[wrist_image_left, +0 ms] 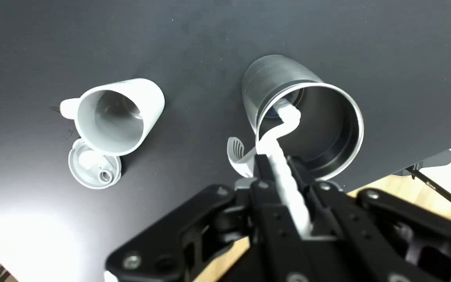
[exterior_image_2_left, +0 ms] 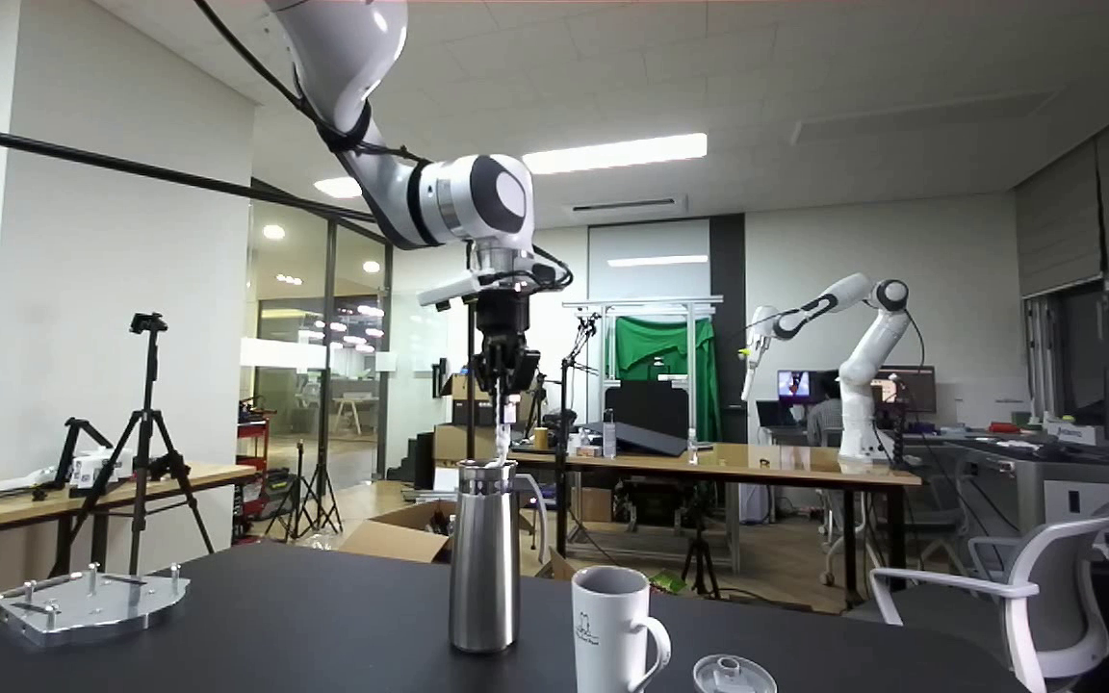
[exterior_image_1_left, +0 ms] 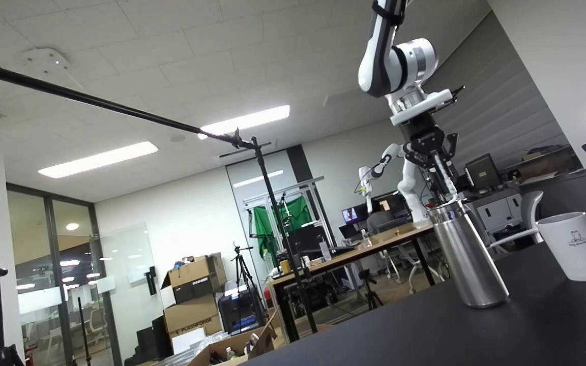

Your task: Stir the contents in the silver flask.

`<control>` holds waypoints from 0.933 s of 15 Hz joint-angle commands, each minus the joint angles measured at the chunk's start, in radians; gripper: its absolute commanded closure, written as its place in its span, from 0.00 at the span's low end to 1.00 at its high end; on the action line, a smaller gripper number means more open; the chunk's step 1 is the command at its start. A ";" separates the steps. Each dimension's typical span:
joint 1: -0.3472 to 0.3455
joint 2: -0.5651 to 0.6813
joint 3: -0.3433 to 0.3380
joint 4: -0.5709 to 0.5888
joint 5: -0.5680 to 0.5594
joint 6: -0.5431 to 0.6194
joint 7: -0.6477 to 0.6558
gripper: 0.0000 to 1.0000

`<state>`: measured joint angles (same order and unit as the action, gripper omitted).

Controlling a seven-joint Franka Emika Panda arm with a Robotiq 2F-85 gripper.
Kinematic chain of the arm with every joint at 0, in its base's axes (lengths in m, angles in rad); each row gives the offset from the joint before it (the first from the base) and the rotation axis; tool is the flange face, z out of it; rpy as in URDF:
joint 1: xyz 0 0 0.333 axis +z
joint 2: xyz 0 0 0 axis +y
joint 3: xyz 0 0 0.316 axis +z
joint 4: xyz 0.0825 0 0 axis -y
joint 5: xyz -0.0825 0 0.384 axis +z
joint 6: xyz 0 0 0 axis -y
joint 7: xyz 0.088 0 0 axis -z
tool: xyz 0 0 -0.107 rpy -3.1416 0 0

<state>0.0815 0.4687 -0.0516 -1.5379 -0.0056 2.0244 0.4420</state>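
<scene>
The silver flask (exterior_image_1_left: 468,259) stands upright on the black table in both exterior views (exterior_image_2_left: 484,587). The wrist view looks into its open mouth, with its side (wrist_image_left: 268,76) showing. My gripper (wrist_image_left: 279,160) is above the flask in both exterior views (exterior_image_1_left: 439,178) (exterior_image_2_left: 504,395). It is shut on a white twisted stick (wrist_image_left: 289,115), which slants down past the rim into the flask. A curved white slotted piece (wrist_image_left: 241,158) shows outside the rim; I cannot tell whether it joins the stick. The flask's contents cannot be made out.
A white mug (exterior_image_2_left: 609,626) stands near the flask, and it also shows in the wrist view (wrist_image_left: 151,98). A clear lid (wrist_image_left: 92,172) lies by the mug. A silver plate with pegs (exterior_image_2_left: 88,606) lies at the table's far left in an exterior view. A chair (exterior_image_2_left: 1045,597) stands beyond the table.
</scene>
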 commanded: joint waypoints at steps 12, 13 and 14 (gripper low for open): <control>-0.024 -0.029 0.017 0.066 -0.026 -0.055 -0.194 0.96; -0.023 -0.008 0.017 0.060 -0.030 -0.052 -0.197 0.96; -0.021 0.013 0.016 0.054 -0.034 -0.053 -0.199 0.96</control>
<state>0.0705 0.4282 -0.0449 -1.4731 -0.0389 1.9559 0.2600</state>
